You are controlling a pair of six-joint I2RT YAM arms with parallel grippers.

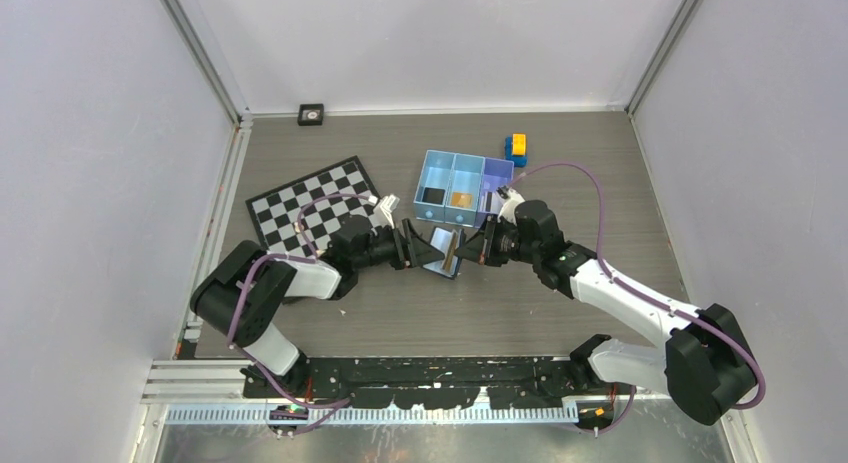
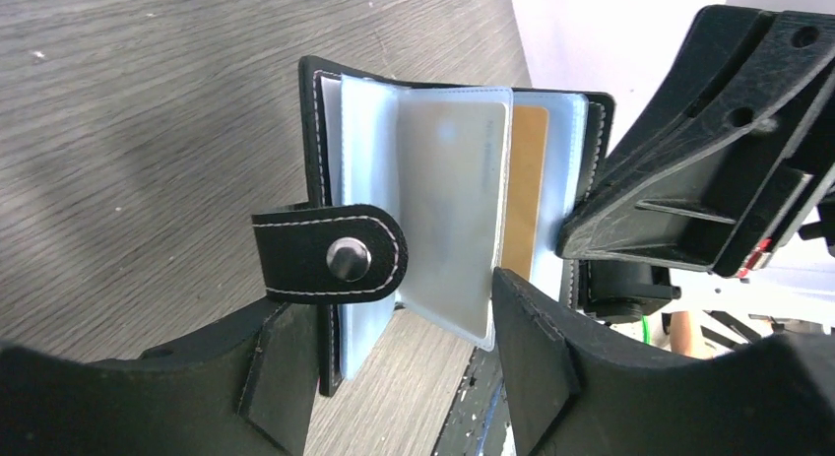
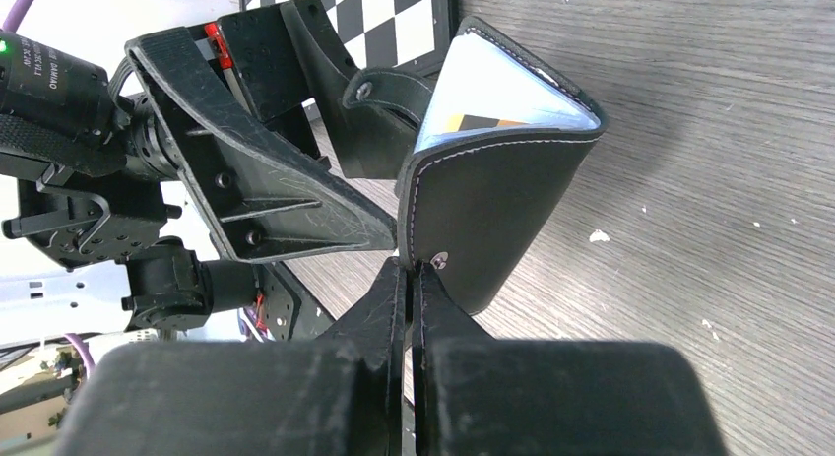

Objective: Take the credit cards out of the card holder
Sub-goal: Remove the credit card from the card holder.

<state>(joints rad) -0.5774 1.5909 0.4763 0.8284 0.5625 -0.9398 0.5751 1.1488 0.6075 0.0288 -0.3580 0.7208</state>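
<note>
The black card holder [image 1: 440, 251] is held open above the table between both arms. My right gripper [image 3: 414, 271] is shut on the edge of its black cover [image 3: 492, 210]. My left gripper [image 2: 409, 362] is open, one jaw on each side of the holder's lower edge. In the left wrist view the holder [image 2: 320, 131] shows pale bluish sleeves. A silvery-grey card [image 2: 453, 200] sits in the front sleeve and a gold-orange card [image 2: 525, 180] sits behind it. The snap strap [image 2: 330, 254] hangs to the left. An orange and dark card edge [image 3: 473, 123] shows in the right wrist view.
A light-blue three-compartment tray [image 1: 466, 164] stands just behind the holder, with small dark and orange things inside. Yellow-and-blue toy blocks [image 1: 516, 148] lie to its right. A checkerboard mat [image 1: 315, 205] lies at the left. A small black square object [image 1: 311, 114] sits at the back wall.
</note>
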